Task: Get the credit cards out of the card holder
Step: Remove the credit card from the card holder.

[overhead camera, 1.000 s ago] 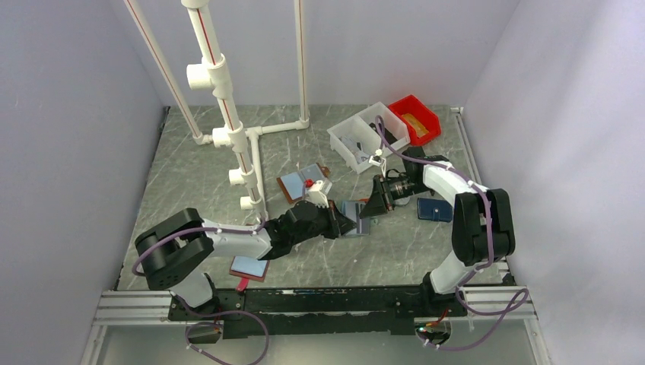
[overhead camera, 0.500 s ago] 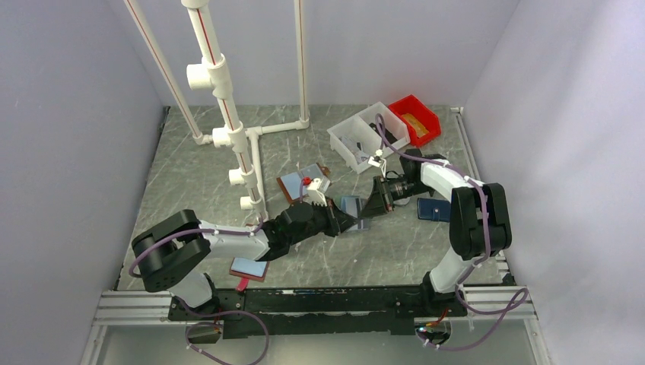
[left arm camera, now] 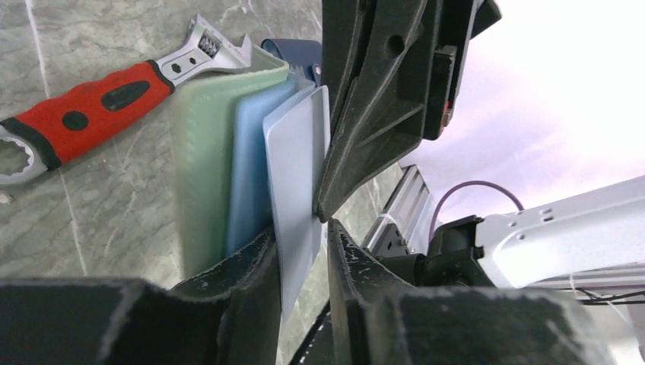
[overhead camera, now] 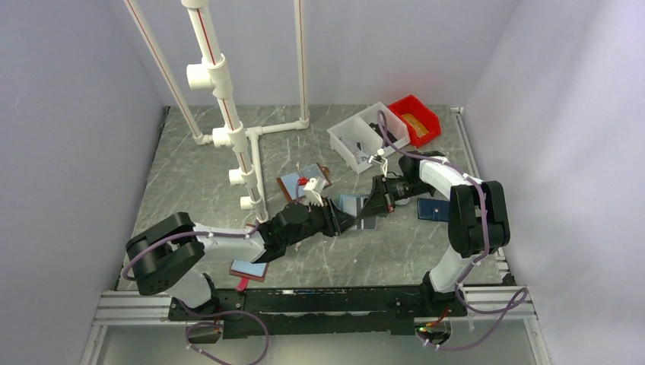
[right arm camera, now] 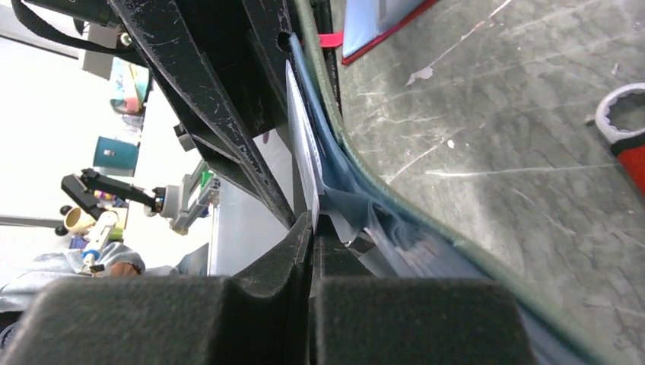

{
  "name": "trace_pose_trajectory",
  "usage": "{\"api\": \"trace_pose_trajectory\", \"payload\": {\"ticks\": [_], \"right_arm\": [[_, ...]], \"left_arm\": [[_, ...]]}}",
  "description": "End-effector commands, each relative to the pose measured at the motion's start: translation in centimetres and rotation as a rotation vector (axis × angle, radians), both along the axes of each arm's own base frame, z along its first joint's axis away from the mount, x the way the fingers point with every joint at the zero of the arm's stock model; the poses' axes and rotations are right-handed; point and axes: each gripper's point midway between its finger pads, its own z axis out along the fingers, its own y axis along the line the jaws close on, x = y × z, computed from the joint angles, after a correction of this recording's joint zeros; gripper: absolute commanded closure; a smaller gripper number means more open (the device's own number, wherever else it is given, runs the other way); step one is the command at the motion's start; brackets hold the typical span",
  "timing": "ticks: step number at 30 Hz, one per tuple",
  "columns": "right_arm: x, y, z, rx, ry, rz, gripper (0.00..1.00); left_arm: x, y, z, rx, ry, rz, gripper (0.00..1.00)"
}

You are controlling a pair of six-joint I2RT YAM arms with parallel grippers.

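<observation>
Two claws on one card here. The flat card holder with mint-green translucent edges and light blue-grey panels [left arm camera: 199,160] is held up on edge in the air above the middle of the grey marbled tabletop [left arm camera: 91,220], wedged between the two grippers. It's fanned open a bit, so the layers read in order: frosted green cover, a blue-grey panel, then a thin pale grey credit card [left arm camera: 295,167] sticking out clear of the panels. The card looks plain and matte, no print I can make out.

The black right gripper [right arm camera: 310,232] is clenched tight on the card's edge, fingers flat together with the card pinched between them. The black left gripper [left arm camera: 301,239] is slightly open, with the card's lower end sitting in the narrow gap between its fingers. The holder's green and blue layers run down behind one of those fingers, so I honestly can't say whether a holder layer is in there with the card.

A red-handled adjustable wrench [left arm camera: 84,114] lies on the tabletop below the holder.
</observation>
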Motion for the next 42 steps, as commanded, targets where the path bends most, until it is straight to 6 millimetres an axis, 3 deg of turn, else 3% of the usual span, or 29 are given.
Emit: {"api": "trace_pose_trajectory", "payload": {"ticks": [1, 6, 13, 15, 19, 21, 33, 38, 42], "right_arm": [[0.7, 0.5, 1.3, 0.054, -0.067, 0.007, 1.00], [0.6, 0.5, 1.3, 0.053, -0.067, 0.007, 1.00], [0.5, 0.4, 1.3, 0.055, -0.070, 0.009, 1.00], [0.6, 0.4, 1.3, 0.054, -0.069, 0.009, 1.00], [0.6, 0.4, 1.1, 0.049, -0.063, 0.009, 1.00], [0.5, 0.4, 1.0, 0.047, -0.059, 0.009, 1.00], [0.5, 0.5, 0.7, 0.049, -0.038, 0.008, 1.00], [0.5, 0.6, -0.3, 0.026, -0.015, 0.013, 1.00], [0.9, 0.6, -2.1, -0.039, 0.030, -0.001, 1.00]], "left_arm": [[-0.1, 0.5, 4.4, -0.108, -0.059, 0.014, 0.66], [-0.4, 1.0, 4.9, -0.120, -0.062, -0.010, 0.64], [-0.3, 1.6, 4.6, -0.148, -0.034, 0.005, 0.70], [-0.5, 1.5, 4.6, -0.147, -0.033, -0.009, 0.75], [-0.6, 1.8, 4.7, -0.157, -0.038, -0.015, 0.96], [-0.6, 2.0, 4.6, -0.161, -0.036, -0.012, 0.98], [-1.1, 2.8, 3.8, -0.195, -0.016, -0.019, 1.00], [-1.1, 2.4, 2.2, -0.191, 0.030, -0.025, 1.00], [-1.1, 2.4, 0.3, -0.177, 0.085, -0.013, 0.90]]}}
